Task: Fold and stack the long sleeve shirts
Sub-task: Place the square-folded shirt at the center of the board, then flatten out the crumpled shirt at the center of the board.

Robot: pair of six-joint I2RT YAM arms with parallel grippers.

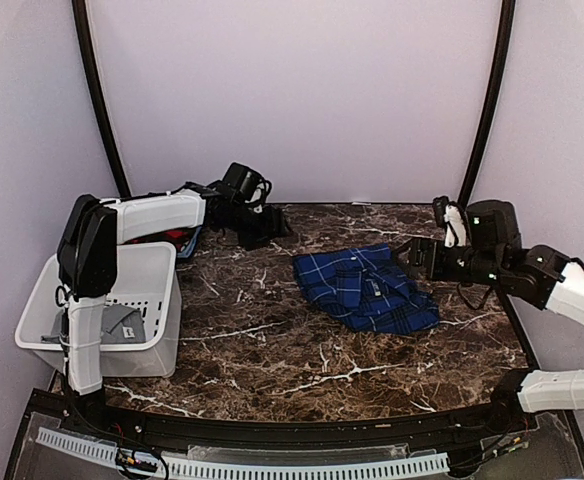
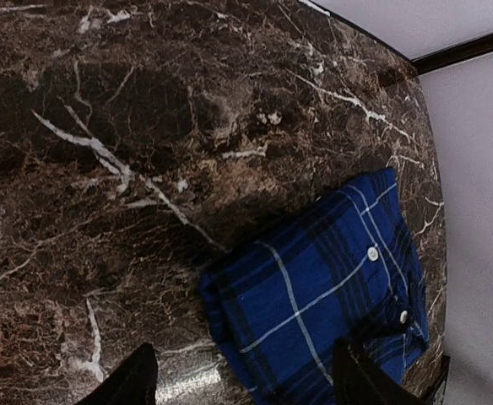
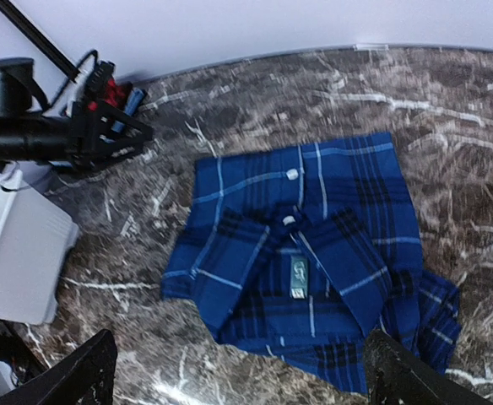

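Observation:
A dark blue plaid long sleeve shirt point(image 1: 365, 288) with thin white lines and white buttons lies folded on the marble table, right of centre, collar and label up point(image 3: 297, 274). My left gripper point(image 1: 267, 228) hovers at the back left, well apart from it. In the left wrist view that gripper point(image 2: 246, 384) is open and holds nothing, with the shirt's point(image 2: 314, 295) corner below it. My right gripper point(image 1: 415, 256) hangs just right of the shirt. Its jaws point(image 3: 242, 375) stand wide open and empty. A bit of red-and-black cloth point(image 1: 177, 238) shows under the left arm.
A white laundry basket point(image 1: 157, 265) stands at the table's left edge with grey cloth point(image 1: 122, 325) inside. Two black poles rise at the back corners. The marble table point(image 1: 272, 350) ends in a black front rail.

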